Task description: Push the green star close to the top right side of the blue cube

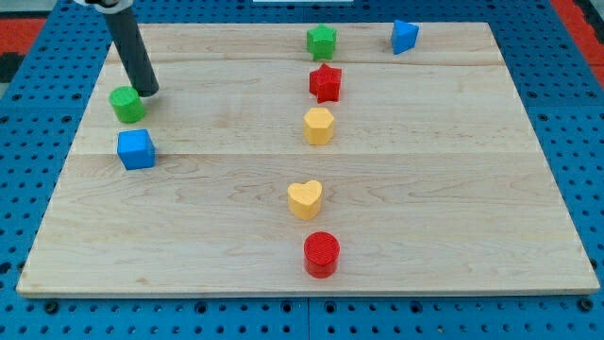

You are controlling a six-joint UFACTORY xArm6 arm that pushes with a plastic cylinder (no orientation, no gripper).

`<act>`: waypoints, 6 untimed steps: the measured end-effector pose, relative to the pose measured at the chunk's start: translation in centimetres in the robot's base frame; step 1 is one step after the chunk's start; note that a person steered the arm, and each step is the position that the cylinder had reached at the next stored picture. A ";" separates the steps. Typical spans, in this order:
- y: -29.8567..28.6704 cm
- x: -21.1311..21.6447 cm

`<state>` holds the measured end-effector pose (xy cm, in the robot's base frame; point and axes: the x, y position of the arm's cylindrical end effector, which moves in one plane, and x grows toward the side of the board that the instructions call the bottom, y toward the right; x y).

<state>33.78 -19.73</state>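
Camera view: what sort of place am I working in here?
Probably a lab tabletop rig for block pushing. A pale wooden board lies on a blue perforated base, with small coloured blocks such as the green star and blue cube. My tip rests beside a green cylinder.

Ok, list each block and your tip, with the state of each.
my tip: on the board, beside the green round block.
green round block: above the blue cube.
blue cube: untouched.
green star: far from the blue cube, untouched.
red star: untouched.
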 end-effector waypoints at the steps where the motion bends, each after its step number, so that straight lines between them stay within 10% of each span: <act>1: 8.3 -1.0; 5: 41.4 -9.2; 6: 39.7 -12.4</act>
<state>21.34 19.98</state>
